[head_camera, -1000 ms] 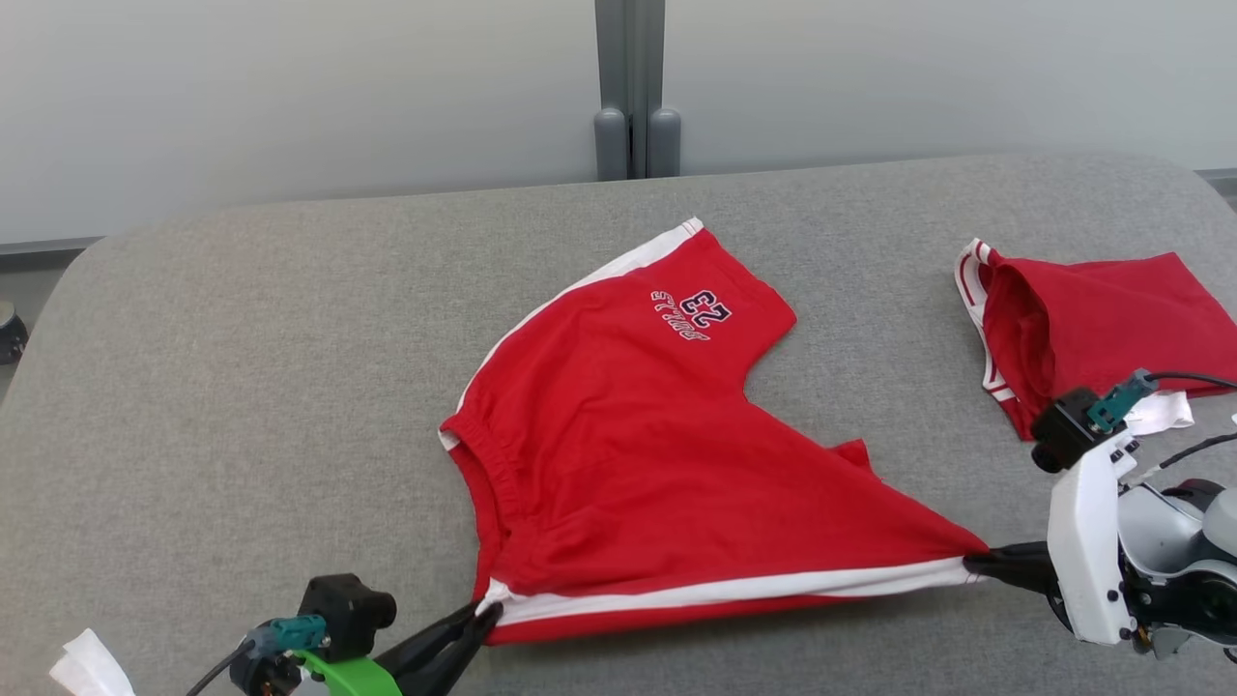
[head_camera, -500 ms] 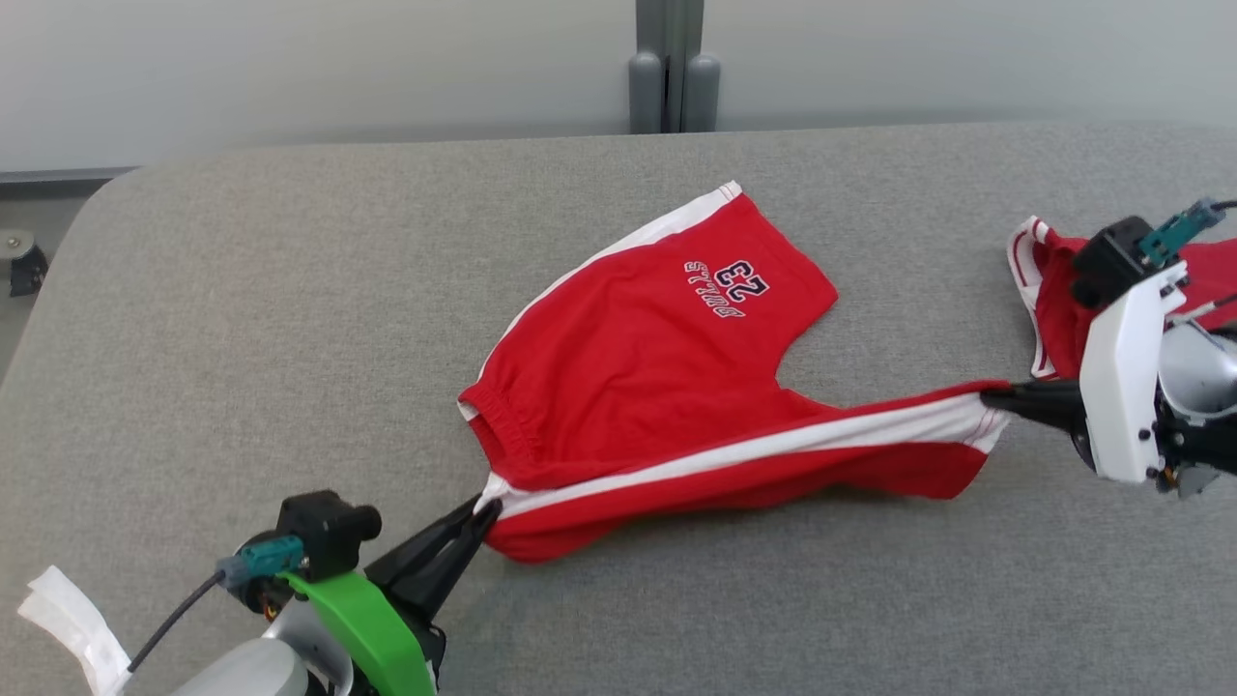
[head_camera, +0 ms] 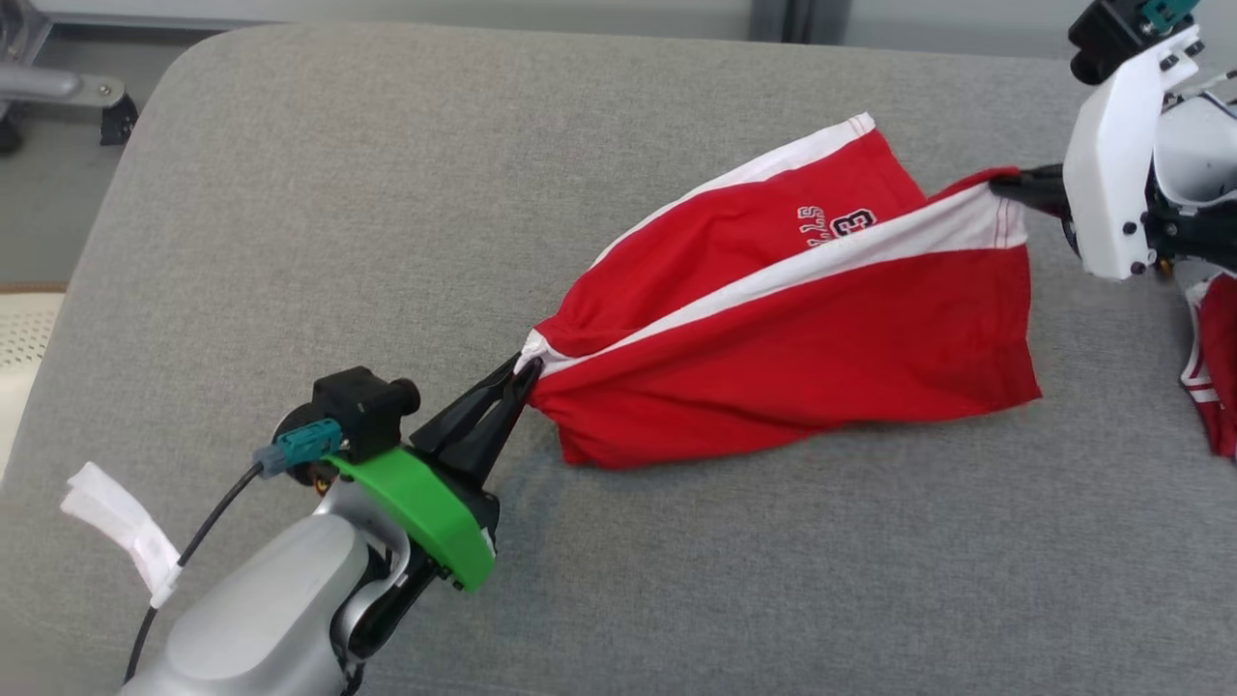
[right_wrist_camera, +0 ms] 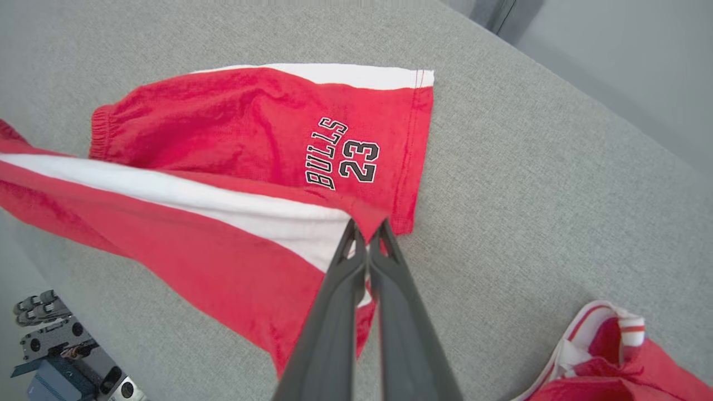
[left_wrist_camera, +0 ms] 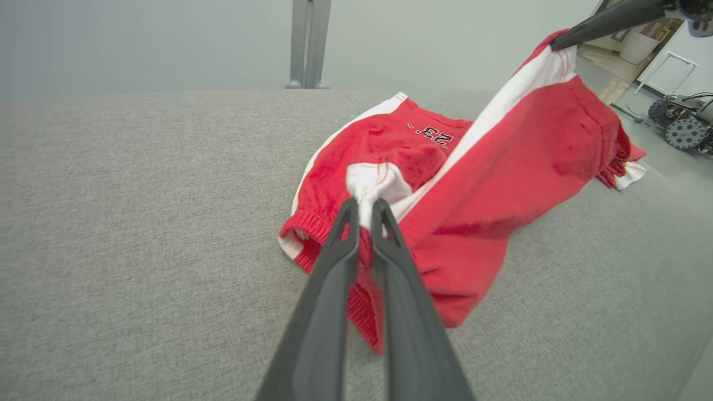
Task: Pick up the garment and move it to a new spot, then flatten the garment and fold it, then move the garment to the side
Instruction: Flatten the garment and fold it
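Gripping the shorts [head_camera: 821,358], left tool [head_camera: 522,372] and right tool [head_camera: 1000,181] clamp shut; second garment [head_camera: 1220,377] nearby

Table [head_camera: 387,193]: grey woven cloth top, rounded corners. Light soft and even, shadows faint.

Behind the table's far edge: plain pale wall [left_wrist_camera: 139,44], matte. A grey double post [left_wrist_camera: 308,44] stands just behind that edge.

Left of the table: grey floor [head_camera: 39,193]; a metal bar [head_camera: 58,85] with a dark foot; nearer, a cream perforated panel [head_camera: 24,338].

Right of the table, past its corner: shinier floor, a white stand [left_wrist_camera: 671,67], a wheeled machine [left_wrist_camera: 686,125].

Right wrist view, off one table edge: grey gear [right_wrist_camera: 61,345] on the floor, kind unclear.
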